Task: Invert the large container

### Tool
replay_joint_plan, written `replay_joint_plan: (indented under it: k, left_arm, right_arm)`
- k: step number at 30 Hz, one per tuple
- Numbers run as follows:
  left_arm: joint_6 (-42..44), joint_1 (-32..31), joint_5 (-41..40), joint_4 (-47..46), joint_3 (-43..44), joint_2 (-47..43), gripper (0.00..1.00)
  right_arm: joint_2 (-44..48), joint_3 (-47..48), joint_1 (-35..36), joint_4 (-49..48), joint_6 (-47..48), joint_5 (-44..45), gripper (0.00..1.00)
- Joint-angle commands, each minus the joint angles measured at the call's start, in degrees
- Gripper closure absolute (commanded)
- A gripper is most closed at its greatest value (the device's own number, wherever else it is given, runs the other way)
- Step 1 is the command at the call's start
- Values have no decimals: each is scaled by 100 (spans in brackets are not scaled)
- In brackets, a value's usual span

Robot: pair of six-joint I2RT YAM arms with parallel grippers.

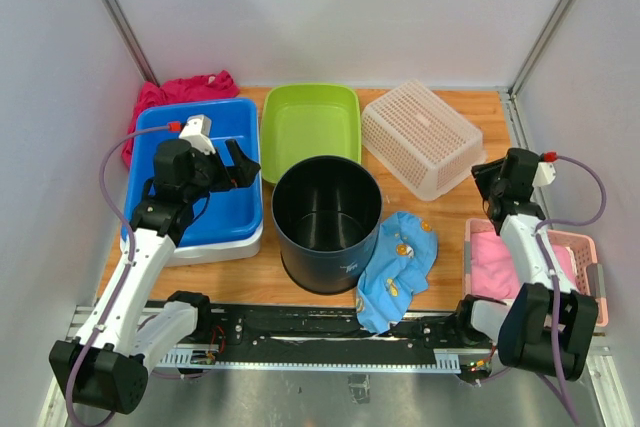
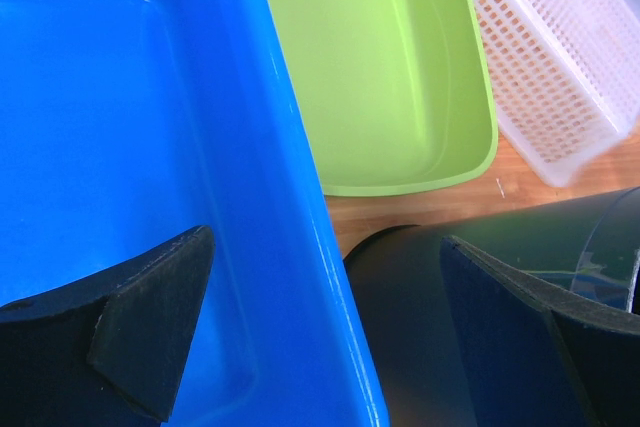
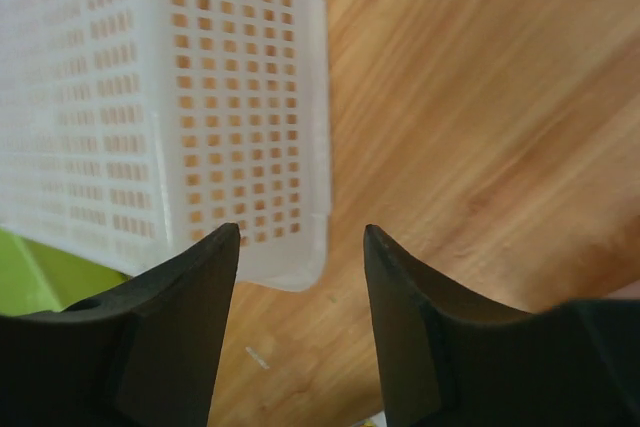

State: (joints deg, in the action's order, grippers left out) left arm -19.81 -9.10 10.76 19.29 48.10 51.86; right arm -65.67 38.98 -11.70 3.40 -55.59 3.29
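Right gripper (image 3: 300,239) — jaws parted, empty, lower frame, white basket (image 3: 200,97) beyond. Left gripper (image 2: 325,237) — spread wide, empty. Large black container (image 1: 320,269), frame centre, upright.

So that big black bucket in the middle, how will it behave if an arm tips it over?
The black bucket looks empty, so probably light for its size. Its smooth round wall may slip in a pinch and would likely roll once on its side. The blue cloth against it might drag along.

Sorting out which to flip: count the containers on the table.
5: blue tub left, green tub back centre, white basket back right, black bucket centre, pink basket near right. Others may be hidden.
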Motion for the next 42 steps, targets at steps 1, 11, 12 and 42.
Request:
replay_joint_plan:
  k: [1,11,12,42]
  left_arm:
    - [2,33,87,-76,-10,-129,1]
    - [-68,39,78,-207,-20,-31,1]
    - [-74,35,75,-218,-18,-12,1]
    - [-150,31,-92,88,35,-264,1]
  right_arm:
    - [-119,565,-71,1045,527,587,43]
    - [-1185,2809,1375,1563,3950,-186,43]
    - [-1520,3284,1634,1844,4253,-144,43]
    - [-6121,8101,2326,4387,4084,2507,17]
